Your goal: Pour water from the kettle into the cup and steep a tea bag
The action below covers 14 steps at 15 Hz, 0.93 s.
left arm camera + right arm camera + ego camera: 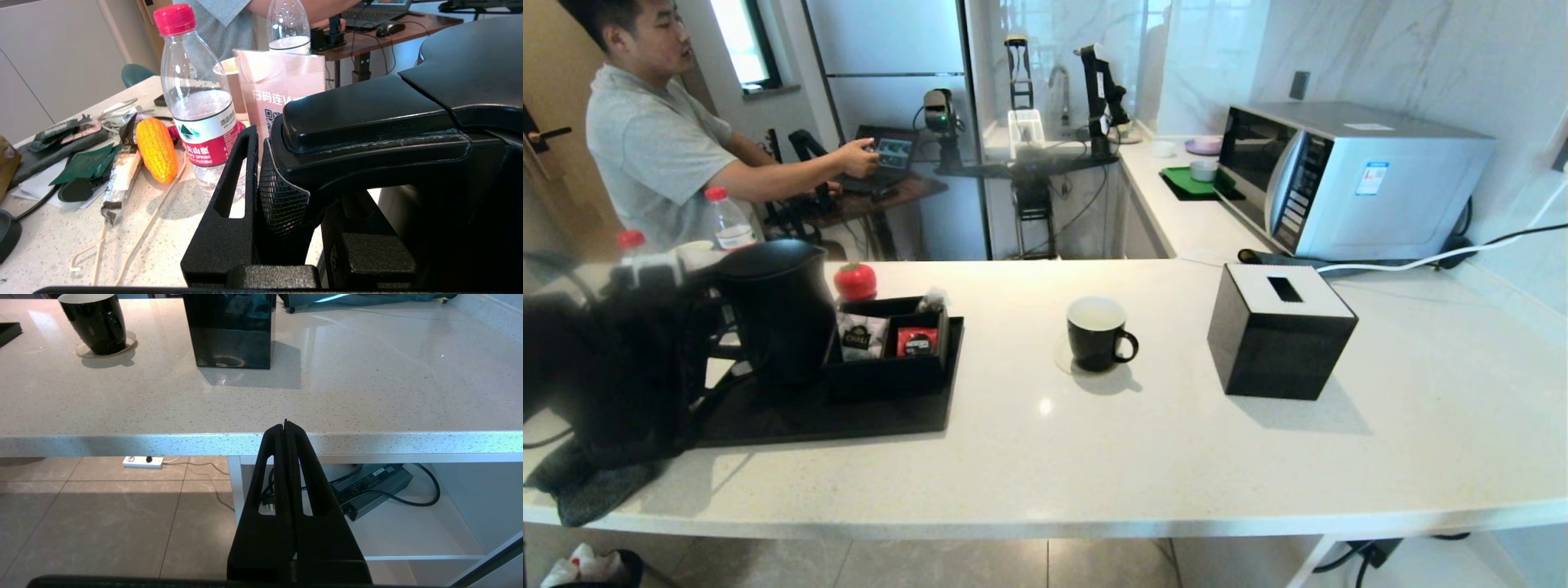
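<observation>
White counter (1094, 457) holds cup (1098, 333) with pale liquid; left hand (286, 204) grips kettle (776, 306) handle; right hand (287, 433) closed.

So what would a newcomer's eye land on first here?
The left gripper clamped on the handle of the kettle, over the black tray at the counter's left. Then the cup alone mid-counter, beside the black tissue box.

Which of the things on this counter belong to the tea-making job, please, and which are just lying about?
Belonging to the job:
kettle, its handle gripped by the left end effector
cup
tea bag

Just lying about:
tissue box
microwave
water bottle
toy corn
red sachet

The tea bag is in the small box on the tray.
</observation>
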{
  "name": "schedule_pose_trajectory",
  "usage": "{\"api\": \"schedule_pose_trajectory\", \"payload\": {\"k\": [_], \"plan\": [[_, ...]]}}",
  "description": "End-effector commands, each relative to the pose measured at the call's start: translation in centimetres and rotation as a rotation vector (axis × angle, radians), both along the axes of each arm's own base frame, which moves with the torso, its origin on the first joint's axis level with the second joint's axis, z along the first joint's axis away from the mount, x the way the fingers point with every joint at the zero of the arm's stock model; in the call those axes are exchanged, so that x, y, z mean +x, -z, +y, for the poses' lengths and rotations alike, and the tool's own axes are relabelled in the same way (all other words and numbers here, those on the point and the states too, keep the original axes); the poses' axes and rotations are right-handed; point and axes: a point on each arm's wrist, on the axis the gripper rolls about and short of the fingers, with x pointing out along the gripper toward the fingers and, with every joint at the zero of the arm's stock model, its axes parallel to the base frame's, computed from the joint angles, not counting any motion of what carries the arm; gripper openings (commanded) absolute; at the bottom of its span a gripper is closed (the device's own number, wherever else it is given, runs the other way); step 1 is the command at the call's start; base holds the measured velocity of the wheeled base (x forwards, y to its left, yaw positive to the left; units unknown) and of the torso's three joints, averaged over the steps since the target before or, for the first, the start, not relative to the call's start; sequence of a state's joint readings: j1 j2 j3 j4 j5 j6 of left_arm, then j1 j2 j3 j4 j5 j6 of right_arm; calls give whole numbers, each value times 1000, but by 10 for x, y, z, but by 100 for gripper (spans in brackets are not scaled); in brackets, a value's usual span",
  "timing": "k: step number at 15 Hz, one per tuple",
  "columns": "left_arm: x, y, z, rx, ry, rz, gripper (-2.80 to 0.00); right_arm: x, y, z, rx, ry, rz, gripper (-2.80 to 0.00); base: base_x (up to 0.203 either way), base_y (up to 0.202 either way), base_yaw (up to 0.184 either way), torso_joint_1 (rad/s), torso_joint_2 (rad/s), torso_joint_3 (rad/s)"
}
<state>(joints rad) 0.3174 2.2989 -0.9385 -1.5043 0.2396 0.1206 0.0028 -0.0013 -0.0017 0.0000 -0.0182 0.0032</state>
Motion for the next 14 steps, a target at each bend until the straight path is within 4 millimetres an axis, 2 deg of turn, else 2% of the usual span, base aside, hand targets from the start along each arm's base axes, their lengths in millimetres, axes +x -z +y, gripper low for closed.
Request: {"api": "schedule_pose_trajectory", "payload": {"k": [1,14], "plan": [[-1,2,1,0,-4,1,-280,0,0,0,0,0,1,-280,0,0,0,0,0,0],[-9,3,-2,-32,-22,4,-280,0,0,0,0,0,1,-280,0,0,0,0,0,0]]}}
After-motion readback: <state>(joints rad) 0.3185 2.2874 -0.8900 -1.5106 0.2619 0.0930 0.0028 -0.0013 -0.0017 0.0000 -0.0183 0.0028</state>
